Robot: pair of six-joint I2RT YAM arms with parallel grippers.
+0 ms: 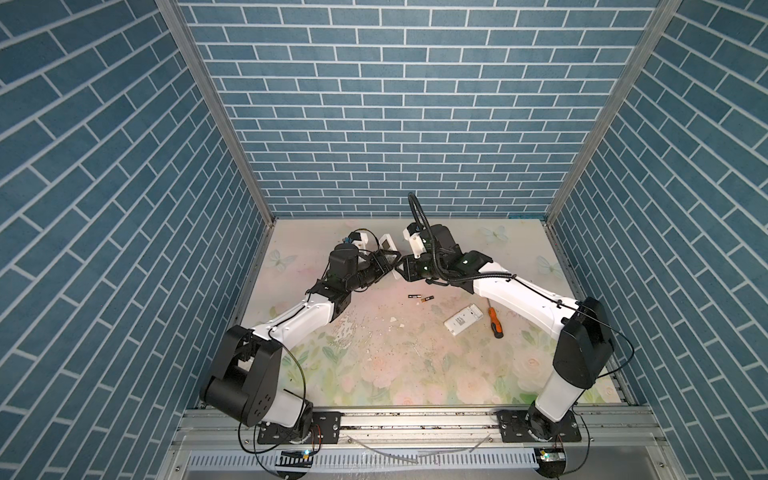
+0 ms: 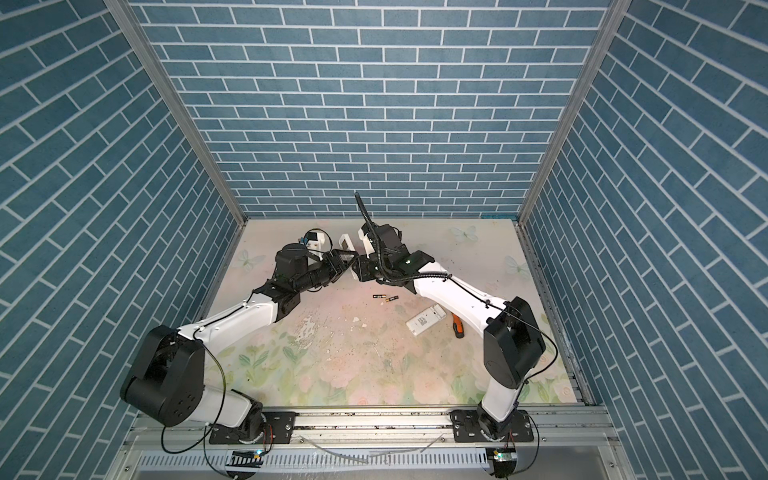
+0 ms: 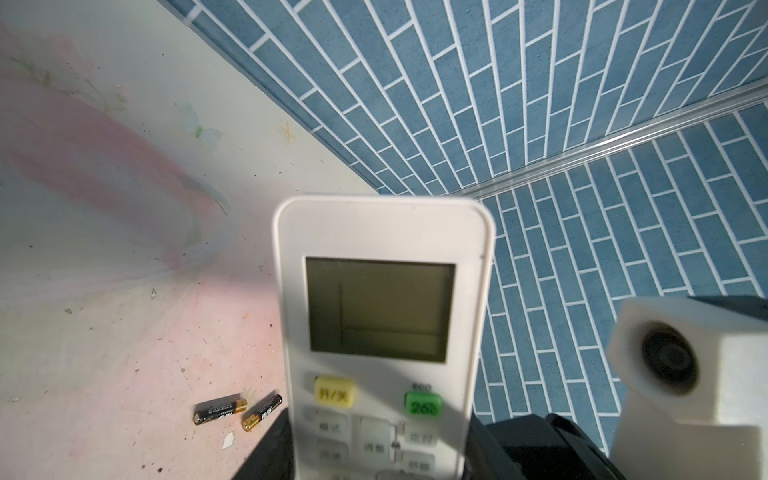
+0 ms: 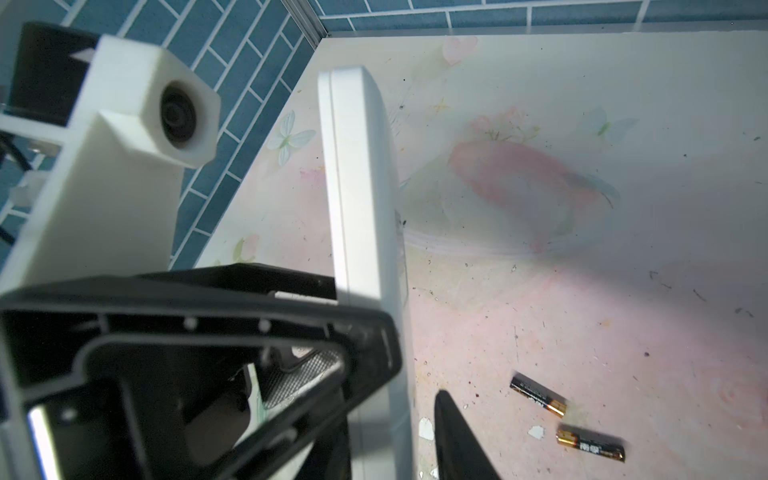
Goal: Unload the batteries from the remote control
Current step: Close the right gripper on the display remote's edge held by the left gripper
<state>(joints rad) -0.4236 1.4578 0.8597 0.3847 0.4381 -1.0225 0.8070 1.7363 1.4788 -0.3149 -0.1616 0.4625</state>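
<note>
My left gripper (image 1: 384, 262) (image 3: 380, 457) is shut on the lower half of a white remote control (image 1: 386, 243) (image 2: 345, 241) (image 3: 382, 299). It holds the remote upright above the back middle of the table, with its screen towards the left wrist camera. My right gripper (image 1: 401, 270) (image 4: 395, 449) is open at the remote's lower end. In the right wrist view one dark finger (image 4: 455, 440) stands a small gap away from the remote's edge (image 4: 361, 187). Two black, gold-ended batteries (image 1: 414, 296) (image 1: 428, 298) (image 3: 220, 409) (image 4: 538, 394) lie side by side on the table, just in front of both grippers.
A second white remote (image 1: 463, 319) lies label side up on the right of the floral table (image 1: 374, 365). An orange-handled screwdriver (image 1: 494, 322) lies beside it. Small white chips lie near the batteries. Blue brick walls close the back and both sides.
</note>
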